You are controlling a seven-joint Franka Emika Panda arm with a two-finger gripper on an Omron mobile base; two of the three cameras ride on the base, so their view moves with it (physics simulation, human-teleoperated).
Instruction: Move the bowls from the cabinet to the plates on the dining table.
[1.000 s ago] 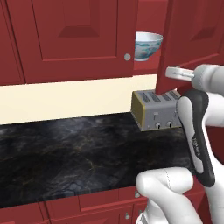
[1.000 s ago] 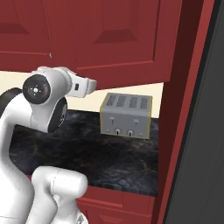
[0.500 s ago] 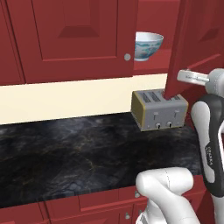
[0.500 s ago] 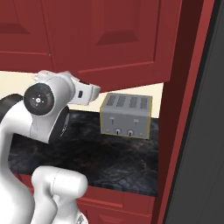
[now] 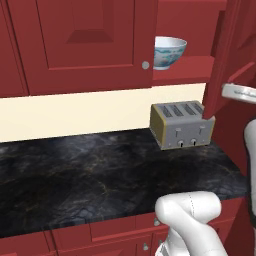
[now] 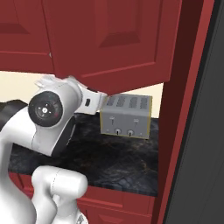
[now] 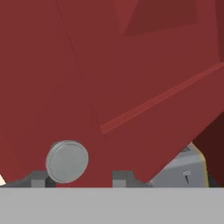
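The dark red cabinet (image 5: 90, 45) hangs above the counter, its left door closed and its right door (image 5: 227, 60) swung open. On the red shelf inside stands the white bowl with the blue-teal pattern (image 5: 169, 51). The olive-tan bowl is hidden. In the hand view my gripper (image 7: 81, 178) is open right against the open door (image 7: 131, 78). The door's round silver knob (image 7: 67, 161) lies between the fingertips (image 7: 124, 177), nearer the left one. My hand (image 5: 240, 92) is at the door's lower edge. The plates and the dining table are out of view.
A silver four-slot toaster (image 5: 182, 125) stands on the black marbled counter (image 5: 75, 175) below the open cabinet, close under my hand (image 6: 89, 99). A tall dark red panel (image 6: 183, 109) borders the counter on the right. Red drawer fronts (image 5: 100, 235) run below the counter.
My hand has moved right in the left base view, and the right cabinet door has swung further open with it. More of the patterned bowl's shelf shows.
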